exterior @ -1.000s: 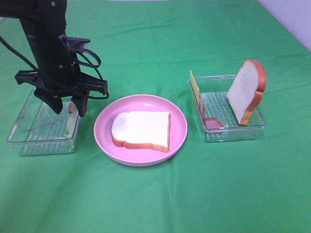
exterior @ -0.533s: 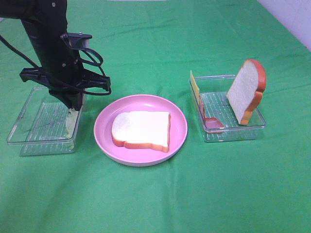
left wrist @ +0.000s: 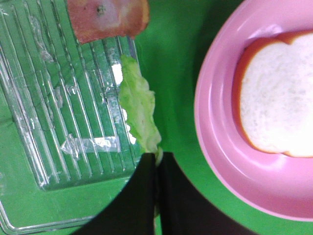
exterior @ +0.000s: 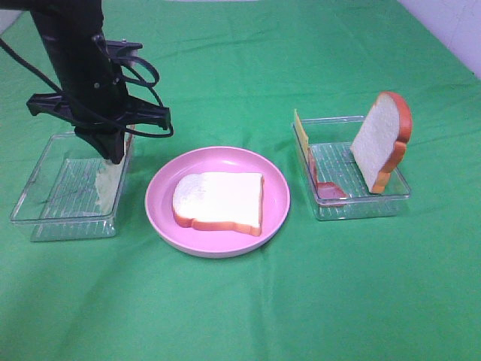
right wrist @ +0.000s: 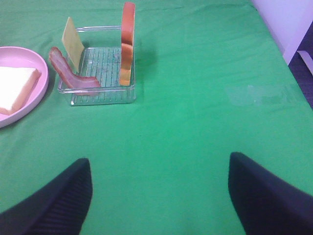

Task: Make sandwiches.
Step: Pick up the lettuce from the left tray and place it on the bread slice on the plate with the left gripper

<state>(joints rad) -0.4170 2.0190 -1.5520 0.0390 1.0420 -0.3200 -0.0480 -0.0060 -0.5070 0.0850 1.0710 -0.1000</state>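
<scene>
no readable txt, labels or nos. anywhere

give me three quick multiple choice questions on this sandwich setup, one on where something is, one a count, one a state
1. Where does the flat bread slice lie?
A. on the pink plate
B. in the left tray
C. on the bare cloth

2. How many bread slices are in view?
A. one
B. two
C. three

3. What is the left gripper doing?
A. standing wide open over the plate
B. shut on the lettuce leaf
C. shut on the cheese slice

Answers:
1 A, the slice rests inside the plate's rim.
2 B, one lies flat on the plate and the upright bread slice stands in the right tray.
3 B, the left wrist view shows the jaws pinched together on the leaf's end.
</scene>
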